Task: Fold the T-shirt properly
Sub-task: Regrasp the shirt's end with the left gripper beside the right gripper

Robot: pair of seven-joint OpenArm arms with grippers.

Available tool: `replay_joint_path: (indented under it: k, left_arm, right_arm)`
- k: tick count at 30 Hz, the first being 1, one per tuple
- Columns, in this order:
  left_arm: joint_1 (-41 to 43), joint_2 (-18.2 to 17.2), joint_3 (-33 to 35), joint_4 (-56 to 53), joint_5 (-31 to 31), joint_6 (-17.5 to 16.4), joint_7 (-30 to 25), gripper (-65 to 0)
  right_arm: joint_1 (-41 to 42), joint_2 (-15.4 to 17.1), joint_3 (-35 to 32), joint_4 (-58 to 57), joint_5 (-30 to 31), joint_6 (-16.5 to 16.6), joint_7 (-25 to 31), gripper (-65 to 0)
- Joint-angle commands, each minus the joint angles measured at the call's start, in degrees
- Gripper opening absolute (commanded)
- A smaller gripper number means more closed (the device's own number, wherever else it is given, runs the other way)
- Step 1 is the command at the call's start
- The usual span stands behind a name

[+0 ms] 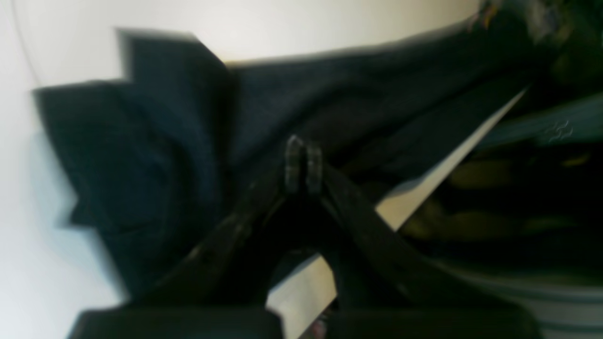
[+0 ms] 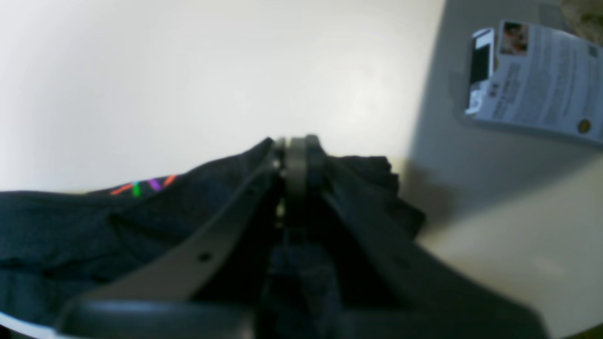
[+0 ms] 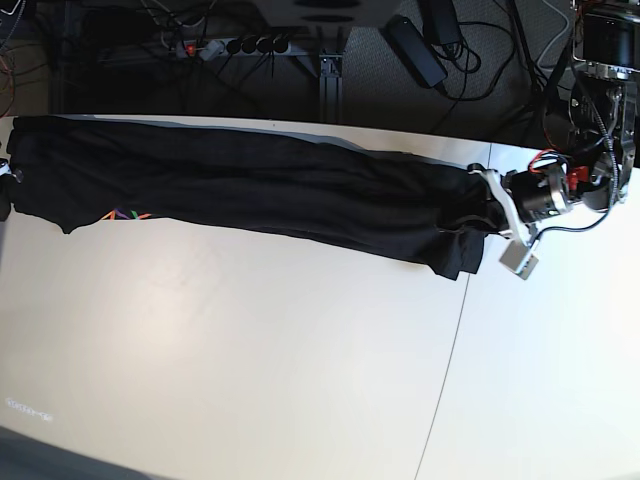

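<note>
- My left hand (image 1: 304,143) was drawn narrow, its tips together over the black cloth; whether they pinched a layer, I could not tell.
- My right hand (image 2: 297,143) was narrow too, tips together by the striped side's edge, where the cloth rose in a small ridge; a firm grip there was likely but unproven.
- The T-shirt (image 3: 300,190) lay on the bench (image 3: 250,350) as a long, slightly rumpled band, its long axis running between the two hands, one at each end region.
- From the left hand, most of the band stretched toward the right one; only a short flap lay beyond its tips. Each hand was the nearer to its own end.
- The rainbow stripes (image 3: 128,214) sat much closer to the right hand.
- I judged the fold partway done; the next move would need both ends kept level along that axis, or the layers could skew.
</note>
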Motion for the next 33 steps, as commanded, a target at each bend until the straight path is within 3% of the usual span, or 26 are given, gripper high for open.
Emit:
replay_joint_path:
  k: [1, 6, 11, 16, 30, 33]
  left_arm:
    - [-1.4, -0.1, 0.9, 0.9, 0.6, -0.5, -3.0, -65.0]
    - [-2.2, 2.8, 2.4, 0.8, 9.5, -0.5, -8.5, -65.0]
    - [-2.5, 3.0, 2.4, 0.8, 11.4, -0.5, -9.3, -65.0]
    - [-2.8, 3.0, 1.9, 0.1, 17.1, -0.5, -11.3, -65.0]
    - [-3.0, 3.0, -7.7, -9.7, 16.2, -0.5, -14.2, -61.4]
    - [-2.9, 3.0, -11.1, -9.7, 13.9, -0.5, -12.9, -56.0]
  right_arm:
    - [0.3, 1.4, -0.2, 0.5, 0.5, 2.6, 1.4, -65.0]
    - [0.3, 1.1, -7.0, -2.0, -0.2, 2.6, 1.4, -65.0]
    - [0.3, -0.3, -14.7, -3.3, -5.3, 2.6, 2.4, -65.0]
    - [0.3, -0.4, -18.3, -7.1, -6.8, 2.6, 3.4, -65.0]
    - [0.4, -0.4, -18.5, -12.7, -7.1, 2.5, 4.7, -65.0]
    - [0.4, -0.4, -18.5, -12.7, -7.1, 2.5, 4.7, -65.0]
